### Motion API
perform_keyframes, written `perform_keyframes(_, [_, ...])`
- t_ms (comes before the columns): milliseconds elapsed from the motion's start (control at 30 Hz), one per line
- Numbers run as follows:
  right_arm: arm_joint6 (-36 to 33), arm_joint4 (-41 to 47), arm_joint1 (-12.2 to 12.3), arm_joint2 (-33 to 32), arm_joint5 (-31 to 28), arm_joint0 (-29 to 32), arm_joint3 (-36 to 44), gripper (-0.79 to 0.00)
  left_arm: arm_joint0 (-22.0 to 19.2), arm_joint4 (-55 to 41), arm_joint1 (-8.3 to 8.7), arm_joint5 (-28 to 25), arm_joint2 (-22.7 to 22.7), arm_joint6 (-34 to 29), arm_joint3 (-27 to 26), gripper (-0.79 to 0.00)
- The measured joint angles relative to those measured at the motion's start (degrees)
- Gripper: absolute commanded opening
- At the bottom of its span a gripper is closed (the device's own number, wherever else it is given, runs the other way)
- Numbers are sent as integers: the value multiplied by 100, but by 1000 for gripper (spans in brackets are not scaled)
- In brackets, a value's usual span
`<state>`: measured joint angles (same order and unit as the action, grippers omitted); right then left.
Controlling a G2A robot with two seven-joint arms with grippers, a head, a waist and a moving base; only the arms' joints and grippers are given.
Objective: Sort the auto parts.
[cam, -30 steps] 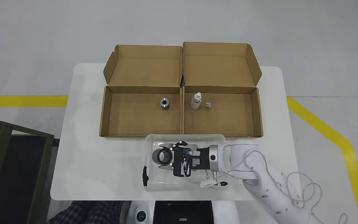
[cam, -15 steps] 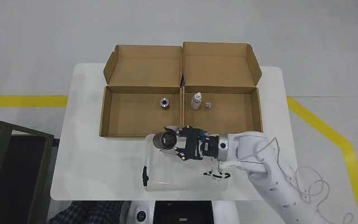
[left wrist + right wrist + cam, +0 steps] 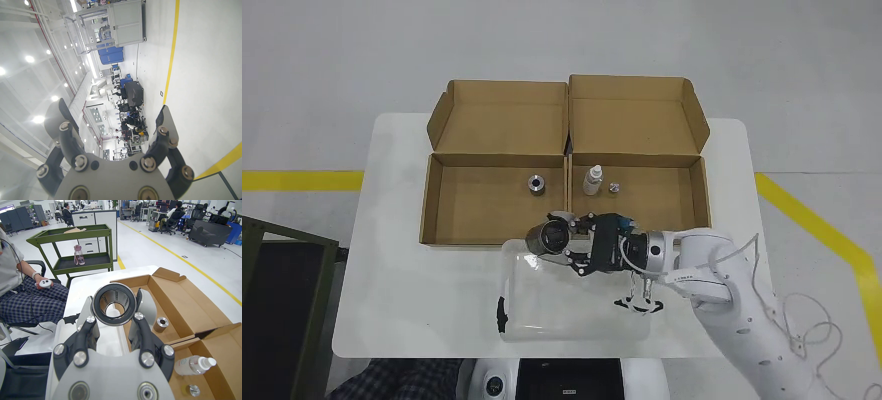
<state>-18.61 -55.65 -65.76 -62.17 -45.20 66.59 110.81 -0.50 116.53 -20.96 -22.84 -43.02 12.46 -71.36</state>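
Since a second ago the right arm has carried the metal sleeve (image 3: 121,298) up out of the clear tray (image 3: 507,300) to its far rim, just short of the left cardboard box (image 3: 482,205). Right fingers (image 3: 147,306) are clamped on the sleeve's outer wall. Left fingers (image 3: 166,121) stand apart, holding nothing. Assessment: the sleeve is rigid, probably weighty, with a smooth, slippery skin. A squeeze across the barrel's mid-length appears soundest, since an end grip could let it pivot.
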Motion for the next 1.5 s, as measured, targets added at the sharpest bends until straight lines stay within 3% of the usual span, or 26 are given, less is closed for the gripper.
perform_keyframes(533, [-136,-25,-114,488,425,-588,-606,-785,0,0,0,0,0,0,0,0])
perform_keyframes(967, [-252,-340,-391,1230,1284,-1431,-1519,-785,0,0,0,0,0,0,0,0])
perform_keyframes(1500, [-577,-668,-721,1909,1999,-2035,-2615,-785,0,0,0,0,0,0,0,0])
